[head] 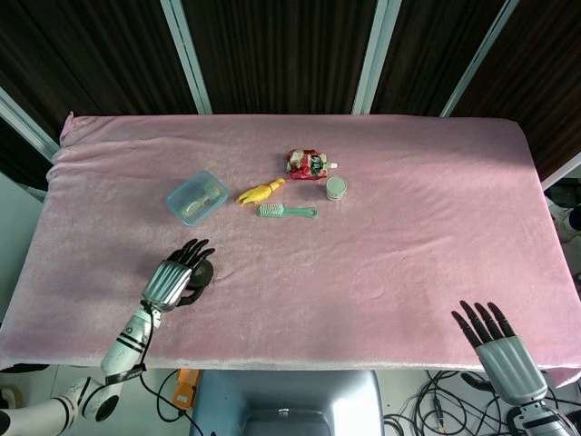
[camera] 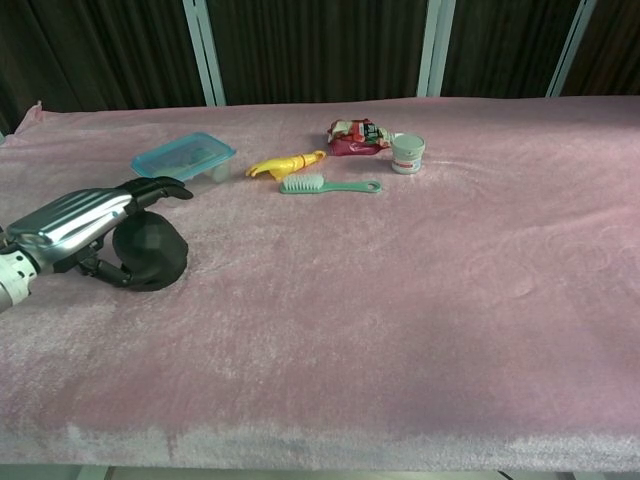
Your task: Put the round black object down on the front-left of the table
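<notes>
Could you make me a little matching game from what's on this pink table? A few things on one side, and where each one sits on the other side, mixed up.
Things:
1. round black object
2. green brush
3. blue container
4. small white jar

Places:
A. just right of the red pouch
B. under the left hand, front-left of the table
C. left of the yellow toy
D. just in front of the yellow toy

Pairs: 1-B, 2-D, 3-C, 4-A
</notes>
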